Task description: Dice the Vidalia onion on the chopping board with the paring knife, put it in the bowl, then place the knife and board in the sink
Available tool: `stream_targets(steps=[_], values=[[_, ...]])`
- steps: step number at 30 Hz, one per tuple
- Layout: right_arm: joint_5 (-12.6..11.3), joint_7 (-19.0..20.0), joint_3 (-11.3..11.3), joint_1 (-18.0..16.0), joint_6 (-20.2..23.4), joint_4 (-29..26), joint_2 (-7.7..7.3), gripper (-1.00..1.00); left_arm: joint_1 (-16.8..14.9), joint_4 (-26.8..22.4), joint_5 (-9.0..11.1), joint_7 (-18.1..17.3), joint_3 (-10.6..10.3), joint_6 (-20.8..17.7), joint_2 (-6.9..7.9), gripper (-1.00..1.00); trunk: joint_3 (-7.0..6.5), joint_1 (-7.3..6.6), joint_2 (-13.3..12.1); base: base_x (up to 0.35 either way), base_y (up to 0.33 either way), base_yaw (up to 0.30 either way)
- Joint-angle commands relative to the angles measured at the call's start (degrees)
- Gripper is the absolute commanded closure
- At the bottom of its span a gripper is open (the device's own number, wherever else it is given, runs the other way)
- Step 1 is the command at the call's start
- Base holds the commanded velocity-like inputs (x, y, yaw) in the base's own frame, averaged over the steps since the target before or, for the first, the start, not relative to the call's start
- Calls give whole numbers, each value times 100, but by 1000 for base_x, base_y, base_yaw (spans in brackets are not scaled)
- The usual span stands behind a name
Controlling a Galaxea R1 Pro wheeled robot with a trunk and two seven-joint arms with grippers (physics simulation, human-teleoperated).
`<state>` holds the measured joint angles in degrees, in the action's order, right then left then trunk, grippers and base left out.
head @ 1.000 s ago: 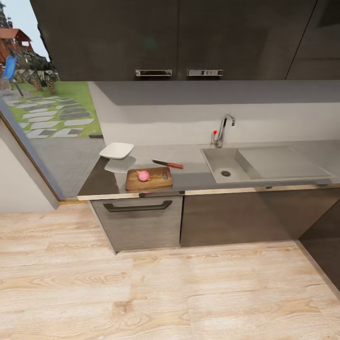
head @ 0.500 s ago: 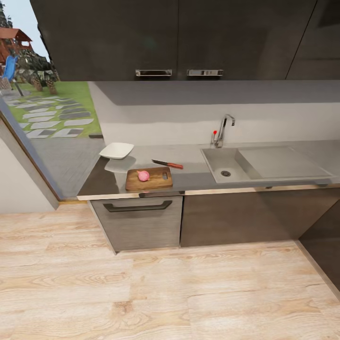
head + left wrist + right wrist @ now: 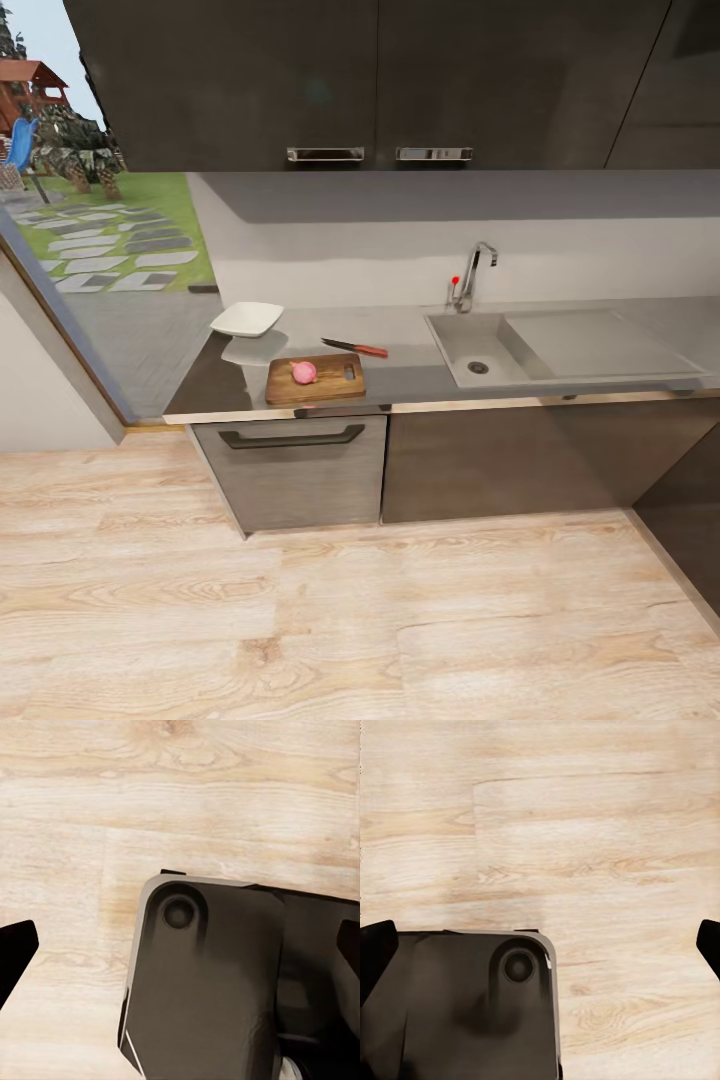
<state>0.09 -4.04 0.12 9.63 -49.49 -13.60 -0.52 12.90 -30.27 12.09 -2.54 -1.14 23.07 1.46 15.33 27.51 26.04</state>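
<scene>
In the head view, the pinkish Vidalia onion (image 3: 304,372) sits on the dark-brown chopping board (image 3: 335,386) near the front edge of the grey countertop (image 3: 415,381). Just behind the board lies the red-handled paring knife (image 3: 355,347). The white bowl (image 3: 247,318) stands at the counter's left end. The sink (image 3: 478,349), with its chrome faucet (image 3: 472,274), is to the right and holds nothing. My left gripper (image 3: 180,949) and right gripper (image 3: 540,949) are both open and hang over the wooden floor and my dark base, far from the counter.
Grey cabinet fronts with a dark bar handle (image 3: 291,438) run under the counter, and dark wall cupboards (image 3: 370,80) hang above. A large window (image 3: 100,230) is at the left. Light wooden floor (image 3: 350,620) lies between me and the counter.
</scene>
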Motion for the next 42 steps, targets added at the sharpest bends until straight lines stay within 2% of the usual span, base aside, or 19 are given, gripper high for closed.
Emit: stream_targets(steps=[1, 5, 17, 19, 20, 22, 24, 27, 28, 29, 31, 32, 33, 34, 35, 36, 37, 39, 42], values=[[2, -18, 4, 4, -5, -11, 7, -100, 2, -7, 59, -27, -13, 5, 3, -100, 7, 3, 8, 0, 0, 0], [22, -15, 6, 1, -36, -43, 84, -100, 2, 1, 60, -27, -17, 2, 21, -100, 7, 3, 8, 0, 0, 0], [20, -23, -3, 0, -83, -301, 122, -100, 2, -5, 57, -28, -18, 4, 29, -100, 7, 3, 8, 0, 0, 0], [32, -104, -14, 1, -32, -1019, 100, -100, 2, -2, 57, -28, -18, 4, 30, -100, 7, 3, 8, 0, 0, 0], [33, -127, -16, 2, -1, -1186, 97, -100, 2, -1, 57, -28, -18, 2, 30, -100, 7, 3, 8, 0, 0, 0], [39, -301, -19, 2, 411, -2140, 90, -100, 2, 2, 62, -28, -18, -1, 27, -100, 7, 3, 8, 0, 0, 0], [41, -393, -20, 3, 719, -2525, 89, -100, 2, 3, 63, -28, -18, -2, 28, -100, 7, 3, 8, 0, 0, 0], [42, -614, -20, 2, 1628, -3515, 88, -100, 2, 3, 63, -28, -18, -3, 29, -100, 7, 3, 8, 0, 0, 0], [42, -649, -20, 1, 1806, -3732, 88, -100, 2, 3, 63, -28, -18, -3, 29, -100, 7, 3, 8, 0, 0, 0], [43, -712, -20, 2, 2152, -4174, 88, -100, 2, 4, 64, -28, -18, -4, 29, -100, 7, 3, 8, 0, 0, 0], [43, -756, -20, 2, 2494, -4643, 87, -100, 2, 4, 64, -28, -18, -4, 30, -100, 7, 3, 8, 0, 0, 0], [44, -787, -20, 3, 2853, -5123, 87, -100, 2, 4, 65, -28, -18, -4, 30, -100, 7, 3, 8, 0, 0, 0], [44, -799, -20, 3, 3041, -5362, 87, -100, 2, 4, 65, -28, -18, -4, 28, -100, 7, 3, 8, 0, 0, 0], [44, -815, -21, 3, 3448, -5840, 84, -100, 2, 4, 65, -28, -18, -4, 27, -100, 7, 3, 8, 0, 0, 0], [44, -821, -21, 3, 3660, -6073, 85, -100, 2, 4, 65, -28, -18, -4, 26, -100, 7, 3, 8, 0, 0, 0], [44, -829, -22, 3, 4099, -6517, 84, -100, 2, 4, 65, -28, -18, -4, 25, -100, 7, 3, 8, 0, 0, 0], [44, -832, -24, 2, 4316, -6730, 83, -100, 2, 4, 65, -28, -18, -4, 26, -100, 7, 3, 8, 0, 0, 0], [44, -846, -27, 2, 5034, -7455, 80, -100, 2, 7, 65, -28, -18, -4, 24, -100, 7, 3, 8, 0, 0, 0], [49, -856, -23, -3, 5200, -7840, 78, -100, 2, 30, 65, -28, -18, -4, 22, -100, 7, 3, 8, 0, 0, 0]])
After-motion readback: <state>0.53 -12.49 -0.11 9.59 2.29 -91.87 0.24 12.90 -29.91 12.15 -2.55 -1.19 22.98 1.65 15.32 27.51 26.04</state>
